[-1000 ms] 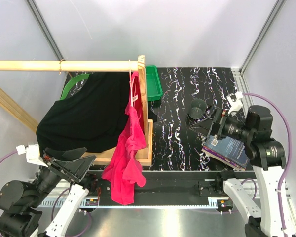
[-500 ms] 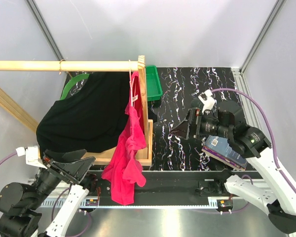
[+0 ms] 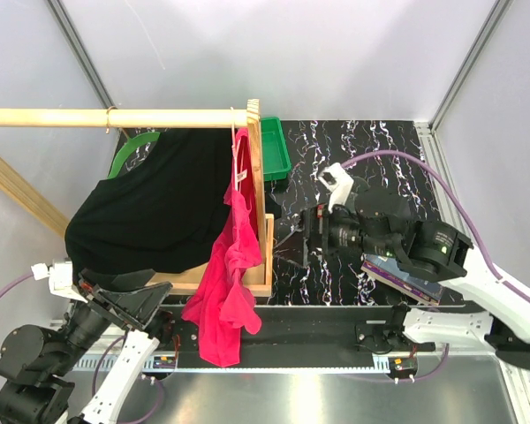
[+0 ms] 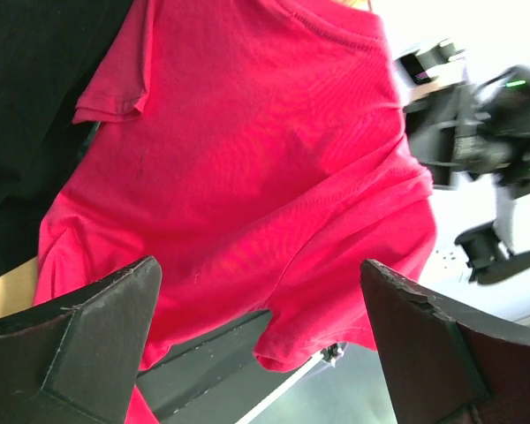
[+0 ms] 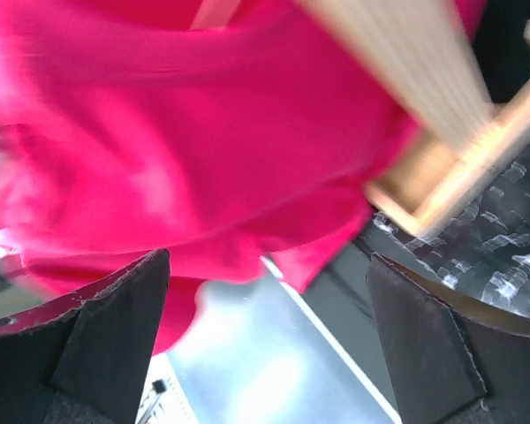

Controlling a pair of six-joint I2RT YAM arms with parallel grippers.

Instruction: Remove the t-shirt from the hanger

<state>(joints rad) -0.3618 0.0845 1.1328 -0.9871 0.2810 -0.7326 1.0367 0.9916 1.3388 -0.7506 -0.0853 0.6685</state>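
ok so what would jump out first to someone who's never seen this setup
The bright pink t-shirt grabs the eye, hanging bunched under the wooden rail near the middle. A big black garment hangs just to its left. The right gripper is open and faces the shirt from the right, and the left gripper is open at the near left, looking up at it.

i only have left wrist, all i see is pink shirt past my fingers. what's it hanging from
Observer: A hanger hooked on the wooden rail, beside the rack's upright post.
Operator: what's on the far side of it
Observer: The right gripper, just right of the post, aimed at the pink t-shirt.
Operator: is it gripping yet
Observer: No. The right wrist view shows its fingers spread wide, with the cloth ahead and none pinched.
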